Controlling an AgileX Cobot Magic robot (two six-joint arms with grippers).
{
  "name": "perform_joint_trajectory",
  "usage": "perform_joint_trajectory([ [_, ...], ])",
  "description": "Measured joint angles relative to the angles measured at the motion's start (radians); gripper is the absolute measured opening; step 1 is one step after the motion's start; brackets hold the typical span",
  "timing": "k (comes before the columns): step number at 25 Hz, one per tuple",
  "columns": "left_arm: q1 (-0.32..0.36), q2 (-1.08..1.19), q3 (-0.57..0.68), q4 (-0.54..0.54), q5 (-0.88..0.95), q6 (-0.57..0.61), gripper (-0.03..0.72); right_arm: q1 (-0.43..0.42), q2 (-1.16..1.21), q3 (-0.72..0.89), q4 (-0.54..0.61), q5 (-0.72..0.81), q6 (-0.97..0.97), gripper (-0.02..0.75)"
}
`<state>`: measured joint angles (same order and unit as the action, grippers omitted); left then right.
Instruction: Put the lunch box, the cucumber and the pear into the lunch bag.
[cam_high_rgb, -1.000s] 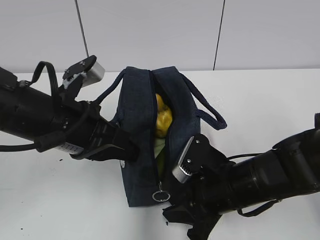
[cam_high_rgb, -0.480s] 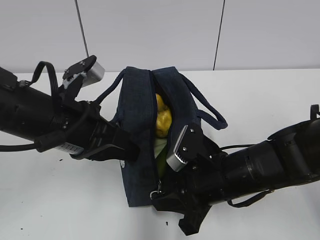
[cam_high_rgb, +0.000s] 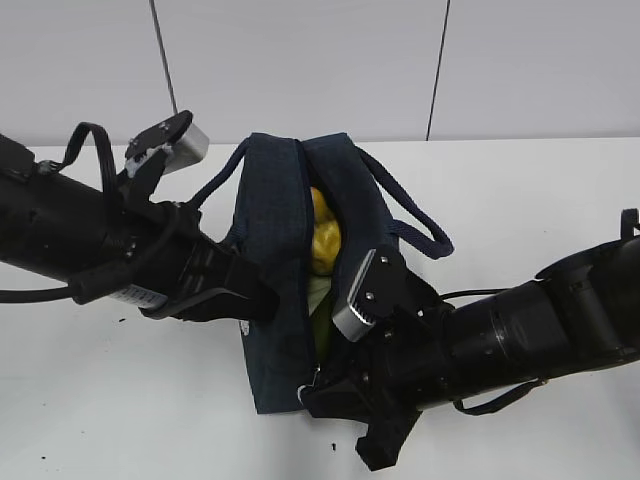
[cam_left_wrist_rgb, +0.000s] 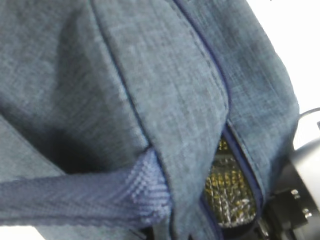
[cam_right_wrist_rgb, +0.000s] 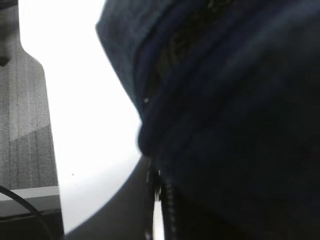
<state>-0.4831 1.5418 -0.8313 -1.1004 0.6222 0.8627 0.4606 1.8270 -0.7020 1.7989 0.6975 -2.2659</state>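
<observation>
The navy lunch bag (cam_high_rgb: 272, 240) stands mid-table with its top zipper open. Inside it show the yellow pear (cam_high_rgb: 325, 235), the pale green lid of the lunch box (cam_high_rgb: 317, 293) and a darker green strip, probably the cucumber (cam_high_rgb: 322, 325). My left gripper (cam_high_rgb: 262, 303) is shut on the bag's left side; in the left wrist view mostly bag fabric (cam_left_wrist_rgb: 165, 90) and a strap (cam_left_wrist_rgb: 75, 197) show. My right gripper (cam_high_rgb: 318, 388) is shut at the near end of the zipper, covering the ring pull. In the right wrist view its dark fingers (cam_right_wrist_rgb: 125, 210) meet against the bag (cam_right_wrist_rgb: 235, 125).
The white table (cam_high_rgb: 120, 410) runs on around the bag, with a few dark specks near the front. A loop handle (cam_high_rgb: 418, 228) hangs off the bag's right side. A pale wall stands close behind. Both arms flank the bag.
My right gripper has moved left to the near end of the zipper and shut there, hiding the ring pull. The left arm and the bag have held still.
</observation>
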Motion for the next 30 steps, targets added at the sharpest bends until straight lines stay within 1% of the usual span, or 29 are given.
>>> perform_joint_trajectory([
  [4, 0.0, 0.0, 0.0, 0.0, 0.0, 0.0, 0.004, 0.0, 0.0, 0.0, 0.0, 0.037, 0.04, 0.006],
  [7, 0.0, 0.0, 0.0, 0.0, 0.0, 0.0, 0.006, 0.0, 0.005, 0.0, -0.027, 0.059, 0.088, 0.006],
  [10, 0.0, 0.0, 0.0, 0.001, 0.001, 0.0, 0.034, 0.0, 0.005, 0.0, -0.064, 0.078, 0.142, 0.006],
  [16, 0.0, 0.0, -0.001, 0.005, 0.001, 0.0, 0.152, 0.0, -0.05, 0.0, -0.12, 0.078, 0.227, 0.006],
  [23, 0.0, 0.0, -0.002, 0.046, 0.001, 0.0, 0.308, 0.0, -0.131, 0.0, -0.158, 0.065, 0.309, 0.006],
  [26, 0.0, 0.0, -0.002, 0.047, 0.002, 0.0, 0.342, 0.0, -0.174, 0.002, -0.188, 0.035, 0.351, 0.006],
  [30, 0.0, 0.0, -0.004, 0.047, 0.006, 0.0, 0.358, 0.0, -0.234, 0.002, -0.213, 0.003, 0.388, 0.006],
])
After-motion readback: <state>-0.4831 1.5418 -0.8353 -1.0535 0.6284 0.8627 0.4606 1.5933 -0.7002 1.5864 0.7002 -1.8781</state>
